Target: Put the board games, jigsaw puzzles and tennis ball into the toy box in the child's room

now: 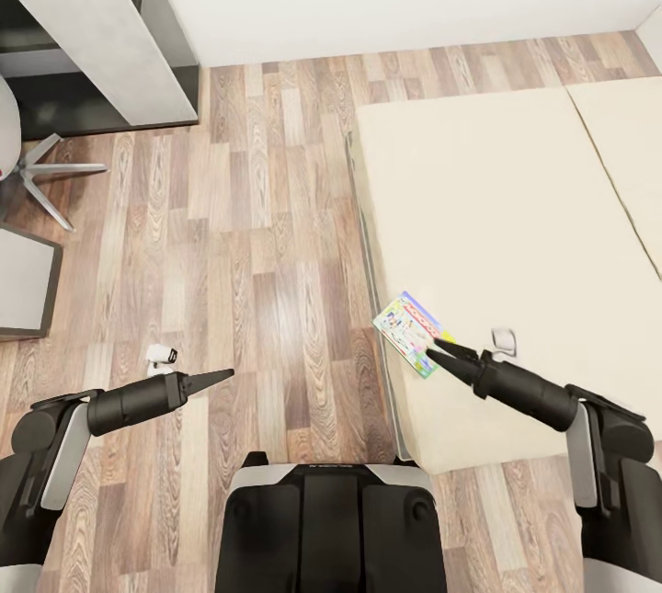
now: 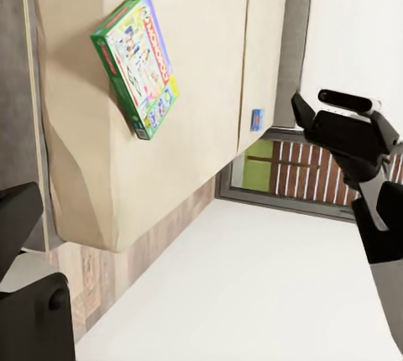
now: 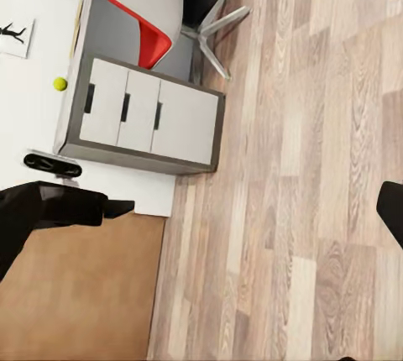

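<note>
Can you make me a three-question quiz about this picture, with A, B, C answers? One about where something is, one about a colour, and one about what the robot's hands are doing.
1. Where is the board game?
A. on the floor
B. on the bed, near its edge
C. on the table

2. What colour is the mattress?
A. beige
B. blue
C. red

3. How does the right gripper stand?
A. far from the game
C. clamped around a ball
B. fingertips right at the game's corner

Answers:
1 B, the head view shows it lying on the mattress by the edge.
2 A, it is plain beige.
3 A, the tips only overlap it in the head view.
</note>
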`<state>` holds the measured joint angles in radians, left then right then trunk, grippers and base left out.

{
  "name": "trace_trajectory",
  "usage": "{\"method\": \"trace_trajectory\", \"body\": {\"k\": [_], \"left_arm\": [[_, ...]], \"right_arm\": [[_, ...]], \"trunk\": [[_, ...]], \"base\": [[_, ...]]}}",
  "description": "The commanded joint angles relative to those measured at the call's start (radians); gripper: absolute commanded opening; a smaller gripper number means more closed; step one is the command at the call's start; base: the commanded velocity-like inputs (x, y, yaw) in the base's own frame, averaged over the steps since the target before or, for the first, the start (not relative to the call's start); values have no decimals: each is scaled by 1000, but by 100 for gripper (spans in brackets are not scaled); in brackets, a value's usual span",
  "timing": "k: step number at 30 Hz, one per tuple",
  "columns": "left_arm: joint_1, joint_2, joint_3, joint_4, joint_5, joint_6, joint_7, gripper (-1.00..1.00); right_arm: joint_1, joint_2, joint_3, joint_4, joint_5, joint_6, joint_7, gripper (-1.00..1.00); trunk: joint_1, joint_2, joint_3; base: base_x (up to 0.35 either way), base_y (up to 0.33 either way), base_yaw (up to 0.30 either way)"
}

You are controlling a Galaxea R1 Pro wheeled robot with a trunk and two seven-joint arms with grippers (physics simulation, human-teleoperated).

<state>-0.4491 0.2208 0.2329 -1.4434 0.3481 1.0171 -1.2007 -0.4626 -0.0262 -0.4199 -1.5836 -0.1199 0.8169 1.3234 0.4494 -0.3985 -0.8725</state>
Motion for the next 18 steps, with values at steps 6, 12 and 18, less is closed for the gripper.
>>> {"method": "trace_trajectory", "body": {"k": [6, 12, 18], "left_arm": [[0, 0, -1, 0, 1, 6, -2, 100], [0, 0, -1, 0, 1, 6, -3, 100], [0, 0, 0, 0, 1, 6, -4, 100]], "right_arm": [[5, 0, -10, 7, 1, -4, -6, 100], [5, 0, -20, 13, 3, -5, -15, 100], [7, 1, -20, 15, 2, -5, -15, 100]], "trunk": [[1, -1, -1], [1, -1, -1], [1, -1, -1]], "base": [[0, 0, 0], [0, 0, 0], [0, 0, 0]]}}
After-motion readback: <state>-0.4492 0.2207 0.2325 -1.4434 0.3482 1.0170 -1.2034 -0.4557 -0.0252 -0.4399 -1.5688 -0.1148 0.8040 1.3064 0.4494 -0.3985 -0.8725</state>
